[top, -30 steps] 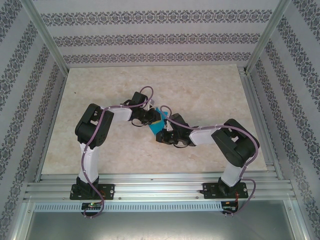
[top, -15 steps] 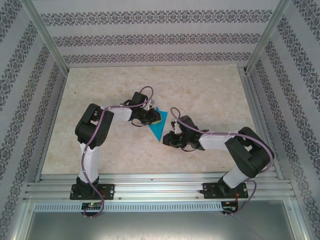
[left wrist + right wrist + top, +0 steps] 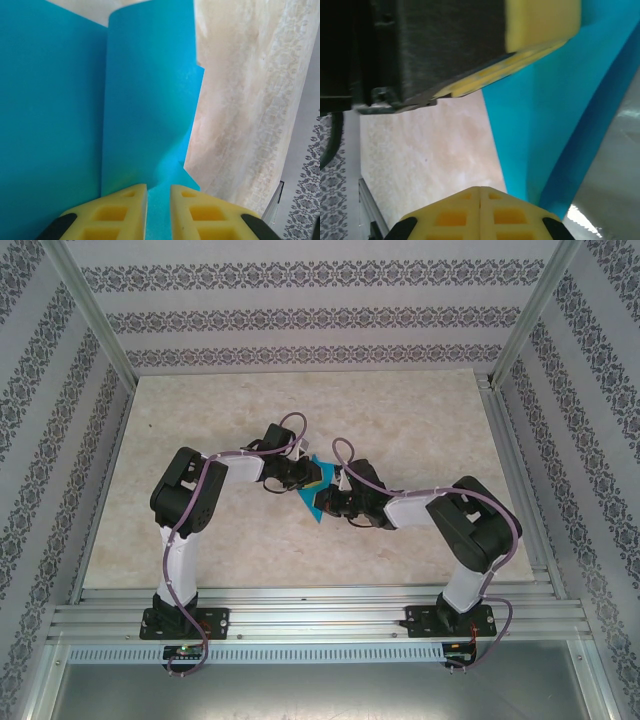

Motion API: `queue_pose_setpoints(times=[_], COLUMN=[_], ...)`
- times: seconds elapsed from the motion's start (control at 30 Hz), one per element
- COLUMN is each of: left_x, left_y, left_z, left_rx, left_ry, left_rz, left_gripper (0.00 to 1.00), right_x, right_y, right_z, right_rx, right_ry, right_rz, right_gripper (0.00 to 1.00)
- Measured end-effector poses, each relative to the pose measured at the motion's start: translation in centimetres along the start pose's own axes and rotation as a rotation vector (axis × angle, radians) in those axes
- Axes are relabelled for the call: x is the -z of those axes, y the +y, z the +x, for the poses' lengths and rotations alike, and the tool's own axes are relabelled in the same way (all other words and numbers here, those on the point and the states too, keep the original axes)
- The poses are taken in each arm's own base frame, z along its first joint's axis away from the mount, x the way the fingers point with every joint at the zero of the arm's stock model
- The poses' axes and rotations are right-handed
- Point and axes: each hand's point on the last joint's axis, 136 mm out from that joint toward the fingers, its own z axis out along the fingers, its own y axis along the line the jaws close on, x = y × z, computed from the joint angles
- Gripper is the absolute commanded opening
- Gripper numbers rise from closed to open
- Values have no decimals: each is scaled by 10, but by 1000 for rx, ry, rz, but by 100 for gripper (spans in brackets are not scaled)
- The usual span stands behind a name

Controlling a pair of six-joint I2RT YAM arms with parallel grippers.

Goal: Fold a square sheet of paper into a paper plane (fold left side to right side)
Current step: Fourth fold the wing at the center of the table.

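The teal-blue square sheet of paper [image 3: 316, 514], folded into a narrow pointed shape, lies mid-table between both grippers. My left gripper [image 3: 303, 480] sits on its upper left part. In the left wrist view its yellow fingers [image 3: 159, 192] stand a narrow gap apart with the paper [image 3: 50, 125] under the tips and one flap curling up. My right gripper [image 3: 326, 502] covers the paper's lower part. Seen from the right wrist, its fingers [image 3: 480, 192] touch with nothing between them, at the edge of the paper [image 3: 545, 125]. The left gripper's finger [image 3: 542, 17] hangs above.
The beige table [image 3: 420, 430] stretches out behind and to both sides of the arms. Aluminium frame posts [image 3: 515, 330] and patterned walls enclose it. The metal rail [image 3: 320, 615] holding the arm bases runs along the near edge.
The right gripper pulled off to the right half a second ago, baring the pointed paper, and has now come back left over its lower part. The left gripper has stayed put.
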Motion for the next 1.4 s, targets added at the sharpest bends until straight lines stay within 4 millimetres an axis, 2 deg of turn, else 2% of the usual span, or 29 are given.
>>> queue_pose_setpoints(times=[0.17, 0.53, 0.63, 0.77, 0.83, 0.9, 1.0, 1.17, 1.4], left_x=[0, 6, 21, 58, 73, 79, 71, 41, 26], left_y=[-1, -4, -3, -14, -22, -26, -18, -2, -5], left_z=[0, -4, -14, -24, -20, -8, 14, 52, 52], left_rx=[0, -12, -7, -31, -52, -68, -57, -7, 9], left_ry=[1, 7, -20, -100, -129, -134, -93, 10, 11], left_rz=[1, -13, -22, -8, 10, 33, 53, 54, 72], left_gripper=[22, 32, 32, 25, 20, 15, 9, 6, 5], right_x=[-8, -9, -9, -10, -10, -10, -10, -10, -11], right_y=[-24, -28, -29, -29, -29, -28, -28, -28, -28], right_z=[12, 11, 10, 10, 10, 12, 12, 12, 12], right_rx=[-34, -37, -34, -38, -39, -37, -36, -36, -36], right_ry=[48, 74, 82, 92, 94, 98, 98, 98, 106], right_rz=[79, 171, 189, 199, 201, 201, 201, 201, 209], right_gripper=[7, 8, 8, 7, 7, 7, 7, 6, 6])
